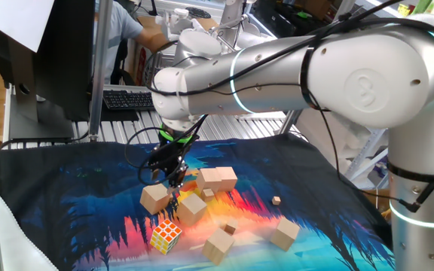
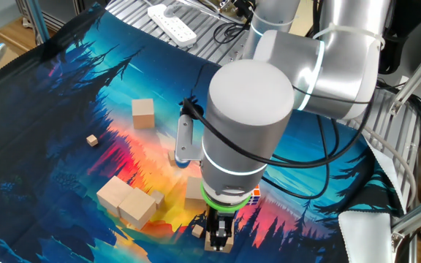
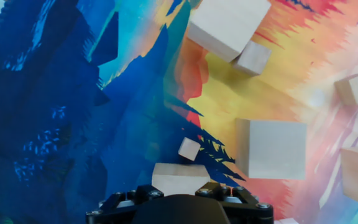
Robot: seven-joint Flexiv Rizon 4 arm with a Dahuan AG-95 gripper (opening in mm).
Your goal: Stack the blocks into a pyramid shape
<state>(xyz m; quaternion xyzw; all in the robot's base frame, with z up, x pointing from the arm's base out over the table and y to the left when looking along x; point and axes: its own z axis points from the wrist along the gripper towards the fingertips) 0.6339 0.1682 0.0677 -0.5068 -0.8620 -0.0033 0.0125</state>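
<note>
Several pale tan wooden blocks lie on the printed cloth. Two blocks point(image 1: 217, 179) sit side by side at the back, one block point(image 1: 192, 207) in the middle, one point(image 1: 219, 245) in front, one point(image 1: 285, 232) to the right. My gripper point(image 1: 172, 192) is low over the cloth, right beside a tilted block point(image 1: 154, 198). In the hand view that block point(image 3: 180, 176) sits just ahead of the gripper body, between its two dark jaw parts. The fingertips are hidden, so I cannot tell whether they grip it. In the other fixed view the gripper point(image 2: 220, 239) hides this block.
A multicoloured Rubik's cube point(image 1: 165, 235) lies near the front, left of the front block. Tiny wooden cubes point(image 1: 276, 200) point(image 1: 230, 228) point(image 3: 189, 149) are scattered among the blocks. A lone block point(image 2: 143, 113) sits apart. A keyboard point(image 1: 126, 98) lies behind the table.
</note>
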